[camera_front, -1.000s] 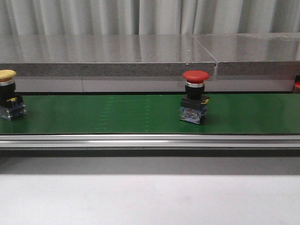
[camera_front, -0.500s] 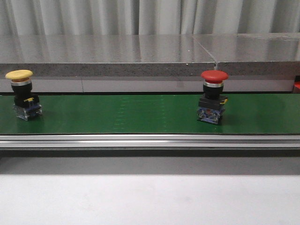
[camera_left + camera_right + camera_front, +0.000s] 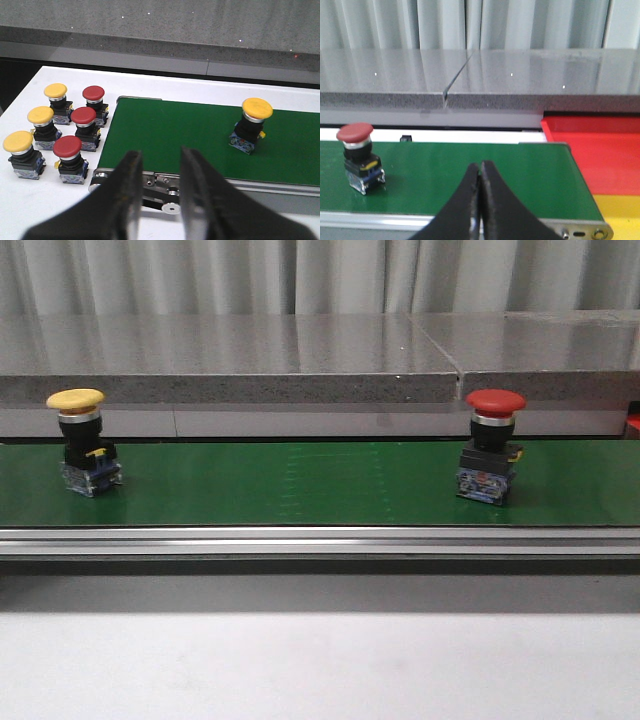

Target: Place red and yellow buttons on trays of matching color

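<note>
My L gripper (image 3: 157, 192) hangs released, R gripper (image 3: 480, 192) clenched empty, w/ yellow button (image 3: 85, 443) & red button (image 3: 491, 447) upright on green belt (image 3: 300, 485).

We see the left gripper (image 3: 157, 192), jaws apart and empty, above the belt (image 3: 170, 135) end. A yellow button (image 3: 250, 125) stands upright on the belt; six spare buttons (image 3: 57, 132) sit beside it.

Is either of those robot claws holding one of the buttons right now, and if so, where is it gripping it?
Nothing is held. The left end effector is open and empty; the right end effector is shut on nothing. The yellow button and red button sit untouched on the belt.
</note>
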